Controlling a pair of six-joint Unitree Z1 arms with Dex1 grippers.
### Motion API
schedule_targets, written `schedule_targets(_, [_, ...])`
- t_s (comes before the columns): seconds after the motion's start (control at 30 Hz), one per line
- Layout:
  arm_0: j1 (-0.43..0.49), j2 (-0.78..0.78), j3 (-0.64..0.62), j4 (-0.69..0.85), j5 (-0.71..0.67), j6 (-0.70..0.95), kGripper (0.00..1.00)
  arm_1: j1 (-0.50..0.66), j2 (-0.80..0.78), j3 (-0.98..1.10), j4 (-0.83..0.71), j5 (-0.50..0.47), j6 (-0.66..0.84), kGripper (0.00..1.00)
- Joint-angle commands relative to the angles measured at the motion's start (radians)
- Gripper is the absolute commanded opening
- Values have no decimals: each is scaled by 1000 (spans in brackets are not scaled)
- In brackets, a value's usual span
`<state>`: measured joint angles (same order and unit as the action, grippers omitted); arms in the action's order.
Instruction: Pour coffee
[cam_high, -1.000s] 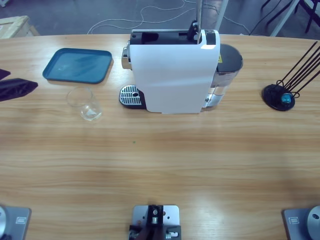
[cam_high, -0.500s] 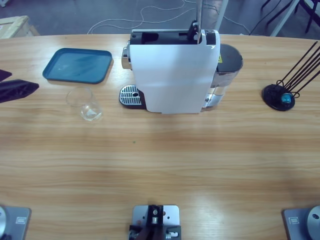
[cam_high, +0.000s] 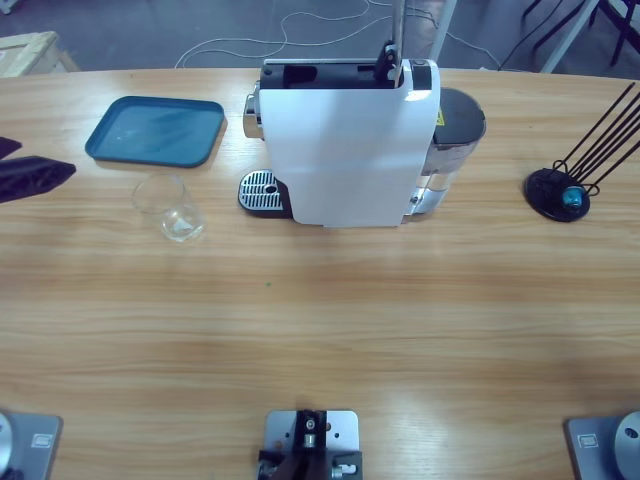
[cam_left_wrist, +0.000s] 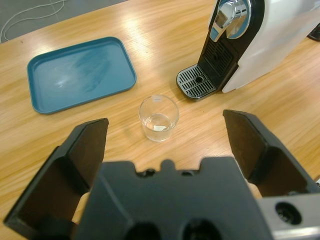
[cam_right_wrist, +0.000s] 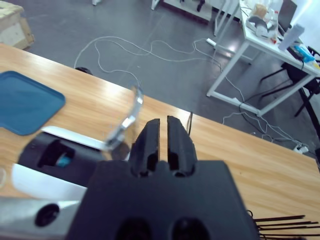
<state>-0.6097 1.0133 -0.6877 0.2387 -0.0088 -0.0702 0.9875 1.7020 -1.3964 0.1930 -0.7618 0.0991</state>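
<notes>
Your left gripper (cam_left_wrist: 165, 145) is spread wide and holds nothing, hovering at the table's left edge and looking down on the empty glass (cam_left_wrist: 158, 118). The glass stands apart from the drip grate (cam_left_wrist: 197, 82) of the white coffee machine (cam_high: 345, 150), to the grate's left and a little nearer, not under the spout (cam_left_wrist: 227, 17). No coffee shows in it or anywhere else; if any is brewed, it is hidden from you.

The risk lies in that offset: if the machine runs now, I judge the stream would hit the grate and miss the glass. Closing on the thin, clear wall off-centre could also tip or skid it across the wood. The blue tray (cam_high: 155, 131) sits just beyond the glass, so a careless sweep may knock it.

Your right gripper (cam_right_wrist: 159, 142) is pressed together with nothing between its jaws, above the machine's top near the raised lever (cam_right_wrist: 125, 122).
</notes>
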Motion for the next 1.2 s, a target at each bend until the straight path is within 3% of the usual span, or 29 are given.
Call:
schedule_targets(0.03, [7,8,42,-12,-8,10,982,45,115,-92,33,12,-24,0])
schedule_targets(0.73, [6,8,48,-12,-16,10,977,89,275,-170,49,180,2,0])
schedule_targets(1.2, [6,4,49,-11,-17,10,977,88,361,-137,49,238,68,0])
